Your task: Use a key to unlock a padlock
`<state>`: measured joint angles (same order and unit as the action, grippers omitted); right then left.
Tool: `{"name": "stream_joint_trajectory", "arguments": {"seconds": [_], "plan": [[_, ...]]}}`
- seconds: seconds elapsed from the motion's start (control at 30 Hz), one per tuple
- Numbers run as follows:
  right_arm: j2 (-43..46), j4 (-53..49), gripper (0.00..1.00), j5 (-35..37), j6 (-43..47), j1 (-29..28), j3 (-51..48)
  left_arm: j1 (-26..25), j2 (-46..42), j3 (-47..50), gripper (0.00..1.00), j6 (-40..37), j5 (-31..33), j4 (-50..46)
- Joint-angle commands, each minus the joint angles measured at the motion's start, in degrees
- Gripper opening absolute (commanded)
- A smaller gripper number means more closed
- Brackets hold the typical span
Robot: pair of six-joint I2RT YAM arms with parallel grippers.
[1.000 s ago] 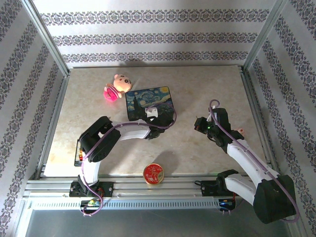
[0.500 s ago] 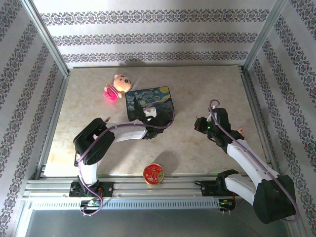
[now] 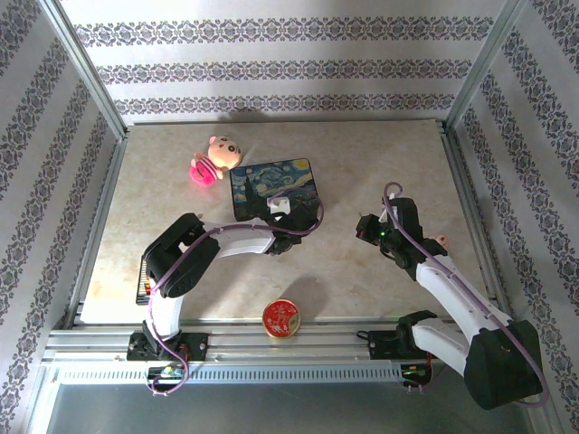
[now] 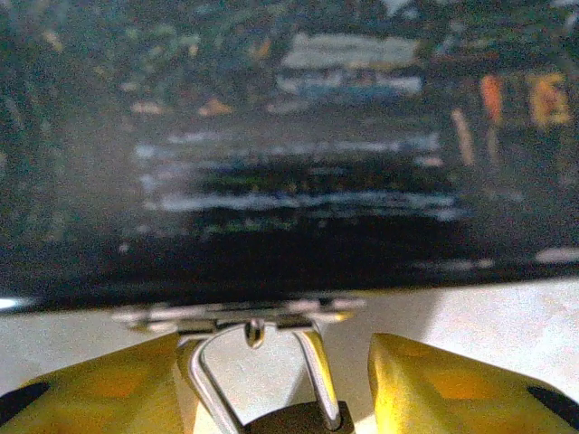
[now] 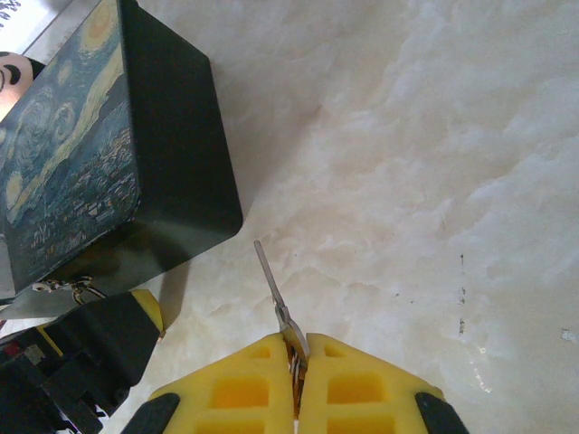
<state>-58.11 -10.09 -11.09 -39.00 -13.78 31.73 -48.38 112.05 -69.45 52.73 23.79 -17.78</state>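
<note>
Yellow fingers of the left gripper stood apart on either side of the padlock, which hung by its silvery shackle from the hasp of the painted box. Near the box's corner, the right gripper pinched the key between closed jaws above the table.

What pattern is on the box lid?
Box lid: swirling blue and yellow night sky, clearest in right wrist view.

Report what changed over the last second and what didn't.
The left arm's elbow swung out leftward, then returned; the left gripper stayed at the front edge of the painted box, astride the padlock. The right gripper kept the key clamped. The left gripper's fingers closed partway.
</note>
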Motion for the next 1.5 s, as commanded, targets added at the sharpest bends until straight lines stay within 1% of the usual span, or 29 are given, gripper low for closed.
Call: {"name": "stream_joint_trajectory", "arguments": {"seconds": [0.0,0.5,0.53,0.8,0.9,0.97,1.0,1.07,1.23,1.37,1.47], "plan": [[0.4,0.5,0.00,1.0,-0.2,-0.7,-0.5,-0.4,0.5,-0.5,0.51,-0.1,0.3,-1.1],[0.2,1.1,0.00,1.3,-0.5,-1.3,-0.8,-0.3,2.0,0.0,0.48,0.5,-0.6,-0.6],[0.1,1.1,0.00,1.4,-0.5,-1.2,-1.0,-0.3,2.0,0.1,0.46,0.6,-0.7,-0.5],[0.5,1.1,0.00,1.4,-0.5,-1.3,-1.4,-0.3,1.6,0.5,0.42,0.6,-0.4,-0.2],[0.5,1.2,0.00,1.4,-0.6,-1.5,-1.7,-0.2,1.1,0.5,0.37,0.2,-0.5,0.1],[0.6,1.9,0.00,1.1,-0.6,-1.8,-2.4,-0.2,0.7,0.5,0.33,-0.4,-1.0,0.5],[0.6,2.5,0.00,0.9,-0.7,-2.1,-2.9,-0.1,0.5,0.4,0.30,-0.7,-1.6,0.4],[1.0,4.4,0.00,-0.1,-0.7,-2.8,-4.4,0.0,-0.3,0.4,0.30,-0.8,-2.5,0.2],[1.7,15.2,0.00,-4.4,-1.4,-5.1,-11.2,0.9,-2.4,0.3,0.30,1.2,-6.4,-0.7],[1.5,21.2,0.00,-3.9,-1.1,-9.1,-15.7,1.9,-3.0,-0.8,0.31,2.8,-10.7,-1.9],[0.9,26.6,0.00,-3.3,-0.6,-11.7,-18.6,2.0,-3.6,-1.2,0.31,3.2,-11.2,-1.7]]}}
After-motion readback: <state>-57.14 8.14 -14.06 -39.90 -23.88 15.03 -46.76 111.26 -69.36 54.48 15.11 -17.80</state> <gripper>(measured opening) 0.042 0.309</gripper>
